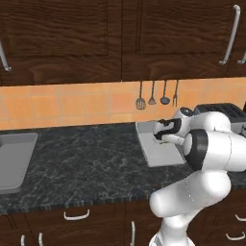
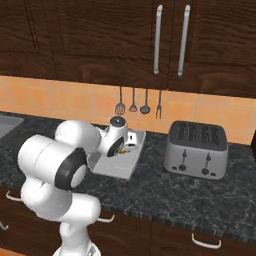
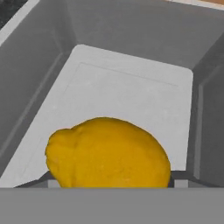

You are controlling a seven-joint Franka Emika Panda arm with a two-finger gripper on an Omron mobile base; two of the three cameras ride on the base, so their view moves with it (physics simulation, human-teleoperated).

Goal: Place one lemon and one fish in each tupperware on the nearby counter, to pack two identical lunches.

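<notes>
the gripper [image 1: 157, 136] is seen lowered over a grey tupperware [image 1: 156, 156] that rests on the dark marbled counter [image 1: 86, 163], near the orange tiled wall [image 1: 62, 103]. in the right base view the gripper [image 2: 131, 142] hangs above the same tupperware [image 2: 117, 170], with the toaster [image 2: 196, 149] standing apart on the counter [image 2: 170, 192] to the tray's right. in the hand view a lemon [image 3: 107, 154] is shown large at the bottom of the picture, between the two dark finger tips, whose edges are just visible at either side of the fruit; the pale floor and raised grey walls of the tupperware [image 3: 131, 89] lie behind it. the jaws are seen set wide to either side of the lemon, but whether the pads press on the fruit or stand clear of it cannot be told. whether the lemon rests on the tray floor or hangs just above it cannot be told either. four utensils [image 1: 157, 94] hang on the wall above the tray, under dark wood cabinets [image 1: 120, 38]. a grey sink [image 1: 14, 158] is set into the counter at the far left of the left base view.
</notes>
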